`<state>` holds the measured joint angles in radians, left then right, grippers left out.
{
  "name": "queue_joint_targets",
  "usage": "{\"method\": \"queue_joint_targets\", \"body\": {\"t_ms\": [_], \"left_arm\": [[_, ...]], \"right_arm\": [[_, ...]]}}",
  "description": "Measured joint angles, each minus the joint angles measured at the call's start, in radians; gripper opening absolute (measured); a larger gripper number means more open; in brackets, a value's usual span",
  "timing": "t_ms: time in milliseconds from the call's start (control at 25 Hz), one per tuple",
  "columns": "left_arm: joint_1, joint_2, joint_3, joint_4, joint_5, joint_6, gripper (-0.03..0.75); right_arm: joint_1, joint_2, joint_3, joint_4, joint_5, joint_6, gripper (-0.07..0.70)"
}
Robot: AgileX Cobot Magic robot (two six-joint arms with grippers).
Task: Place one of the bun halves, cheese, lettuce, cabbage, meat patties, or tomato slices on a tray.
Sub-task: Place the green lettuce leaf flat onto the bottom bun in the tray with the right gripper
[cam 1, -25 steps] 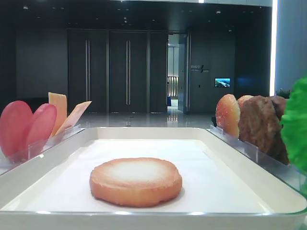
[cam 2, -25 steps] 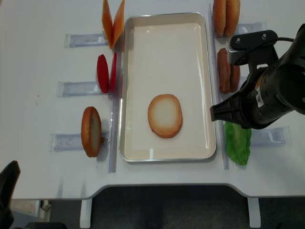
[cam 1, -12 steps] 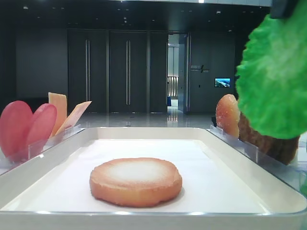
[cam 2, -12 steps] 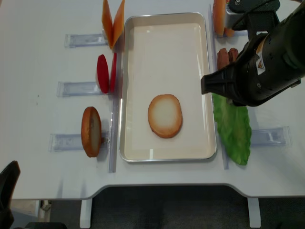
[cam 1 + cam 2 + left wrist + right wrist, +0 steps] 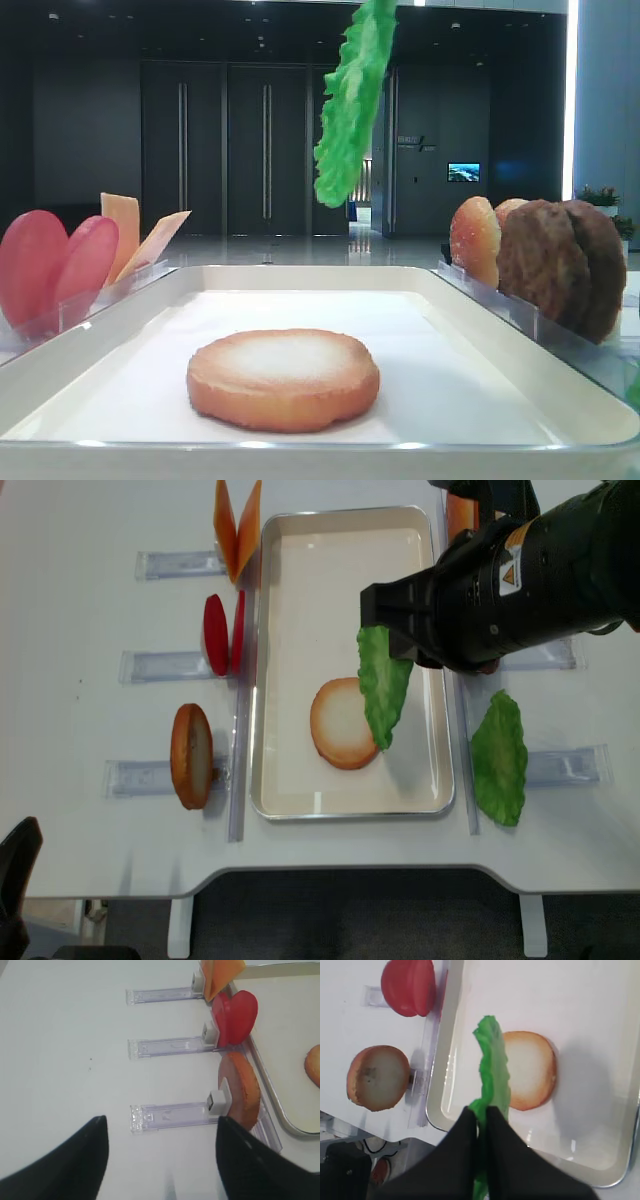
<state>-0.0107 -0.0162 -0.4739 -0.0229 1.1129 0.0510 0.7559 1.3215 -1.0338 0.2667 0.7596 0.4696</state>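
Right gripper (image 5: 481,1115) is clamped on a lettuce leaf (image 5: 383,685) hung over the white tray (image 5: 345,805).

The leaf is held by its top edge and dangles edge-on at the centre of the overhead frame, its tip over the right side of the bun half (image 5: 344,723) lying flat on the tray liner. A second lettuce leaf (image 5: 499,760) is seen at the lower right, beside the tray. Tomato slices (image 5: 222,633) and cheese (image 5: 237,528) stand in holders at the left. The left gripper's (image 5: 162,1160) fingers are spread wide, holding nothing.
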Motion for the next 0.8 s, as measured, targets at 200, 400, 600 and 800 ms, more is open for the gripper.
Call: {"method": "queue_joint_targets", "body": {"t_ms": [200, 400, 600, 800], "left_arm": [[0.0, 0.0, 0.0, 0.0, 0.0, 0.0, 0.517], [0.0, 0.0, 0.0, 0.0, 0.0, 0.0, 0.517], [0.0, 0.0, 0.0, 0.0, 0.0, 0.0, 0.517], [0.0, 0.0, 0.0, 0.0, 0.0, 0.0, 0.517]], "right_arm": [[0.0, 0.073, 0.0, 0.125, -0.063, -0.121, 0.014], [0.0, 0.159, 0.0, 0.254, -0.111, -0.256, 0.014], [0.0, 0.23, 0.0, 0.431, -0.155, -0.426, 0.014], [-0.022, 0.288, 0.0, 0.584, -0.162, -0.584, 0.014]]}}
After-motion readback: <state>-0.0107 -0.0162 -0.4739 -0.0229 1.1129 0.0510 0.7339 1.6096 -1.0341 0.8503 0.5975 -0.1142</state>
